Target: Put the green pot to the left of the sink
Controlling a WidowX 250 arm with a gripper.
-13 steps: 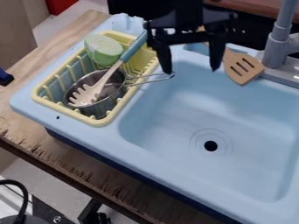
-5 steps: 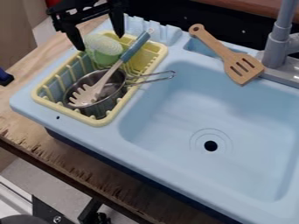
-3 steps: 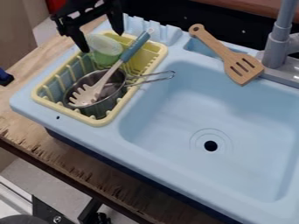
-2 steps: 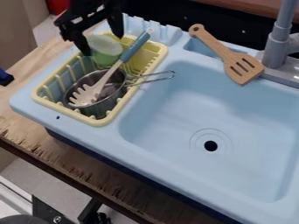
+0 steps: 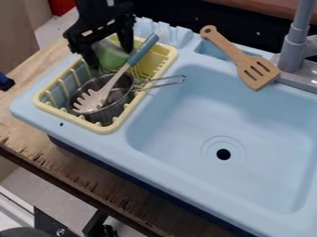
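The black gripper (image 5: pixel 111 58) hangs at the upper left over the back of the yellow drying rack (image 5: pixel 108 128). Its fingers stand apart, one on either side of the green pot (image 5: pixel 112 59). That pot sits in the back part of the rack, its upper portion partly covered by the gripper. Whether the fingers touch it, I cannot tell. To the right lies the light blue sink (image 5: pixel 260 139), with the rack on its left ledge.
In front of the green pot, a metal pot (image 5: pixel 113 105) holds a utensil (image 5: pixel 142 50) with a blue handle, which leans close to the gripper's right finger. A wooden spatula (image 5: pixel 248 62) lies by the grey faucet (image 5: pixel 294 44).
From above the sink's back edge, the gripper has moved left to the rack, then come down around the green pot. The pot and the other things have stayed in place.
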